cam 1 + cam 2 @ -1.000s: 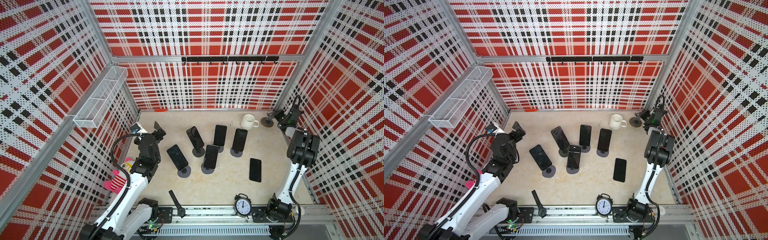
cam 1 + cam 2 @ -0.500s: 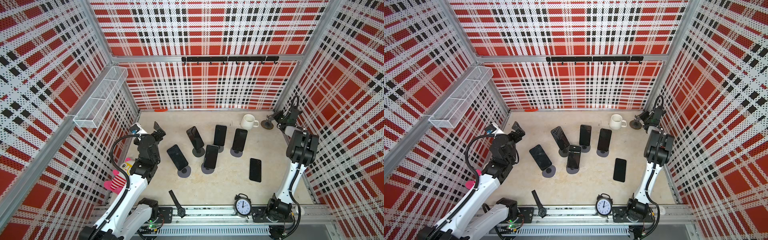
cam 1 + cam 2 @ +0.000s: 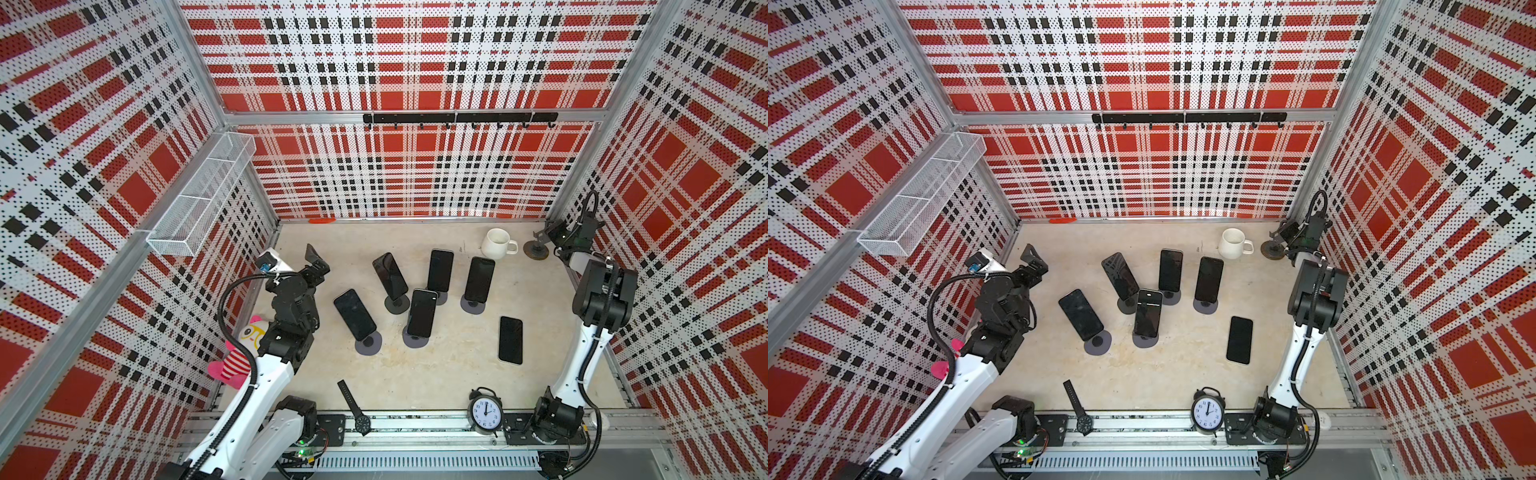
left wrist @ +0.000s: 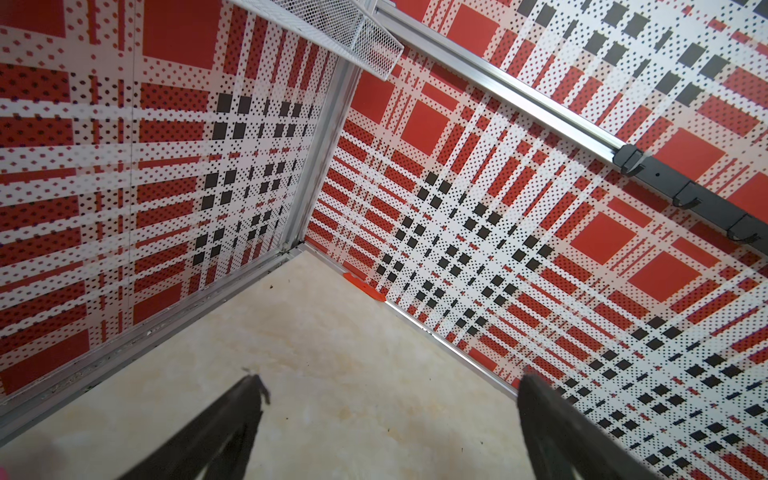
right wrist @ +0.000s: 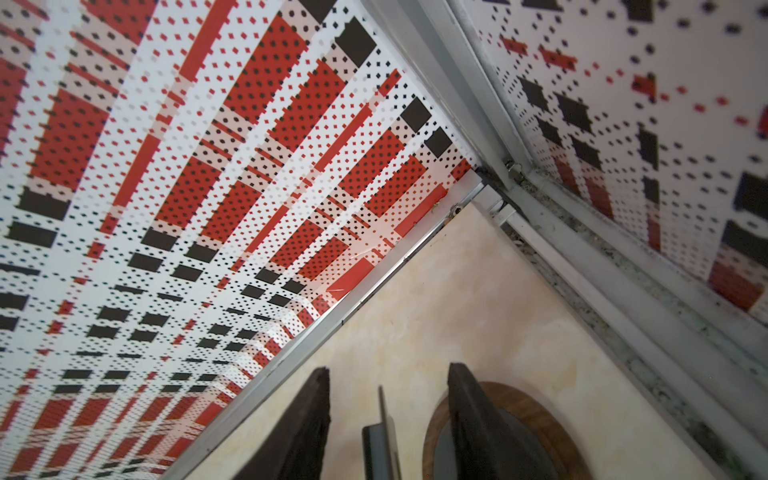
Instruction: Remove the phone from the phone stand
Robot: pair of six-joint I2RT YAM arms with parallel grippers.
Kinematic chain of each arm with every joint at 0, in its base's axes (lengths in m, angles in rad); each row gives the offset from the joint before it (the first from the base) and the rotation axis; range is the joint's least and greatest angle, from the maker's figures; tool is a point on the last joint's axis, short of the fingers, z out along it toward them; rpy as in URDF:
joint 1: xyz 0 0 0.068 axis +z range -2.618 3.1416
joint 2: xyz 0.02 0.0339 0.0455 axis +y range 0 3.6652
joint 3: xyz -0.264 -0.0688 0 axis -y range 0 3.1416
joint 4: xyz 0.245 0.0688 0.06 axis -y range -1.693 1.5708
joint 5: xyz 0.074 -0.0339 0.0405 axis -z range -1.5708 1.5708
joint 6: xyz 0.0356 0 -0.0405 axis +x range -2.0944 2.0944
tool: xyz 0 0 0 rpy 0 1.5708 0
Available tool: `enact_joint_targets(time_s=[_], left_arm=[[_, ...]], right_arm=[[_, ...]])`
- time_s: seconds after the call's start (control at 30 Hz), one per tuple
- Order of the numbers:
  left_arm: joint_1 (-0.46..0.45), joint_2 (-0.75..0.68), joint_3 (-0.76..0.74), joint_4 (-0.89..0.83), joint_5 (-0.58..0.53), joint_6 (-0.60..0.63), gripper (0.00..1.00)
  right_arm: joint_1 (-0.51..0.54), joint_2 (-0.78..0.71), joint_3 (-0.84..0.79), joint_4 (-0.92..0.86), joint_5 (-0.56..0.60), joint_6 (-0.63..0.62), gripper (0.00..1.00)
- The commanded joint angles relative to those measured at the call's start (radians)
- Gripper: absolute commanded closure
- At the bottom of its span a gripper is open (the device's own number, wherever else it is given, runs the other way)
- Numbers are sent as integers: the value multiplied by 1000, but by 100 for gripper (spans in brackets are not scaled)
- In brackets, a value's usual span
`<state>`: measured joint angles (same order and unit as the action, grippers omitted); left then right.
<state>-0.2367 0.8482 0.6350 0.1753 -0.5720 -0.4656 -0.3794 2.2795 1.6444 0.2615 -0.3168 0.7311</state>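
Right claw (image 3: 549, 237) sits in the far right corner, on the other side of the mug (image 3: 496, 243) from the phones. Its jaws are apart. In the right wrist view its fingers (image 5: 307, 428) straddle the upright plate of the empty stand (image 5: 536, 411), with a gap on either side, so it's gripping nothing. I see the stand's round base just beside the mug on the handle side, not touching it. The corner walls crowd the claw, and the mug is its nearest obstacle.

Flat phone (image 3: 510, 340) lies on the bench (image 3: 415, 374), off any stand and well apart from the mug, toward the front rail. Five propped phones (image 3: 422, 312) cluster left and frontward of the mug. The nearest propped phone (image 3: 480, 279) stands close to it.

Left claw (image 3: 316, 264) is far left of the mug, past the cluster. Its jaws are spread wide and hold nothing, over bare bench by the left wall.

Other clutter is all well apart from the mug. The alarm clock (image 3: 485, 411) and wristwatch (image 3: 353, 405) are at the front rail. The plush toy (image 3: 239, 349) is against the left wall behind the left arm, and the wire basket (image 3: 203, 199) hangs on that wall. The hook rail (image 3: 459, 118) is on the back wall above the mug.
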Motion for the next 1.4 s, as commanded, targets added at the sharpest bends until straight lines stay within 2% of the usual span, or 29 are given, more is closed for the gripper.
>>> enact_joint_targets(time_s=[0.0, 0.27, 0.37, 0.5, 0.8, 0.93, 1.03, 1.23, 1.37], left_arm=[[-2, -9, -11, 26, 19, 1, 2], [-3, 4, -22, 36, 42, -13, 2], [2, 3, -22, 37, 45, -13, 2], [7, 0, -23, 39, 50, -14, 2], [21, -13, -52, 55, 38, -16, 2], [27, -5, -99, 61, -90, -40, 2], [36, 9, -103, 59, -119, -55, 2], [75, 65, -60, 53, -71, -155, 2], [39, 112, -15, 44, -112, -141, 2]], right_arm=[[6, -40, -14, 36, 2, 0, 41], [8, -82, -59, 81, 2, -12, 18], [8, -101, -79, 103, -3, -4, 12], [8, -138, -114, 102, 58, 8, 6], [6, -241, -226, 108, 220, 32, 4], [5, -332, -296, 95, 296, 13, 4], [4, -404, -356, 106, 325, -12, 4], [4, -544, -487, 146, 346, -30, 5], [4, -635, -571, 164, 356, -32, 5]])
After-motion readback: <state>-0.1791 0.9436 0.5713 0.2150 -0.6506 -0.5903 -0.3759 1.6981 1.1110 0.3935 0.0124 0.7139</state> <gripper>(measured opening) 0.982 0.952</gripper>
